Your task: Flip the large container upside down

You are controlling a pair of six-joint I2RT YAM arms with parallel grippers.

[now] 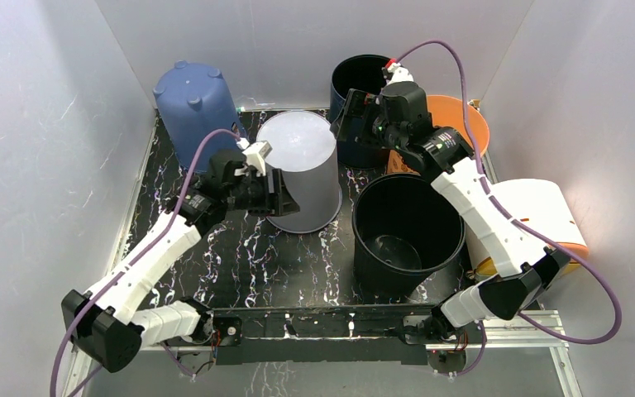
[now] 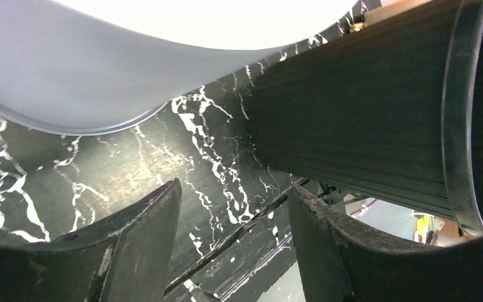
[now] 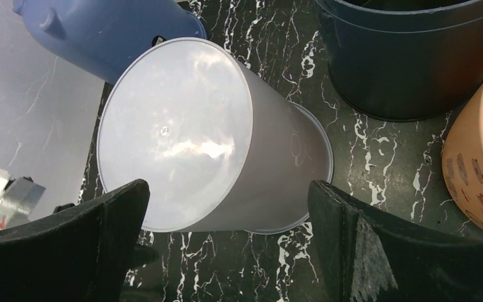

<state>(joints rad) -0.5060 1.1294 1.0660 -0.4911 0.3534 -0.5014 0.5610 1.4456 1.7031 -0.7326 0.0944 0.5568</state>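
A large pale grey container (image 1: 298, 165) stands upside down at the table's middle, flat base up, rim on the black marbled table (image 1: 240, 256). It also shows in the right wrist view (image 3: 182, 126), and its rim in the left wrist view (image 2: 69, 75). My left gripper (image 1: 285, 198) is open and empty, well above the table at the container's near side, apart from it (image 2: 233, 207). My right gripper (image 1: 351, 116) is open and empty, held high at the container's right side. A large black ribbed container (image 1: 405, 231) stands upright to the right (image 2: 352, 126).
A blue container (image 1: 194, 103) stands upside down at the back left. A dark navy container (image 1: 360, 91) and an orange one (image 1: 463, 124) stand at the back. A white and orange container (image 1: 537, 219) lies at the right edge. White walls enclose the table.
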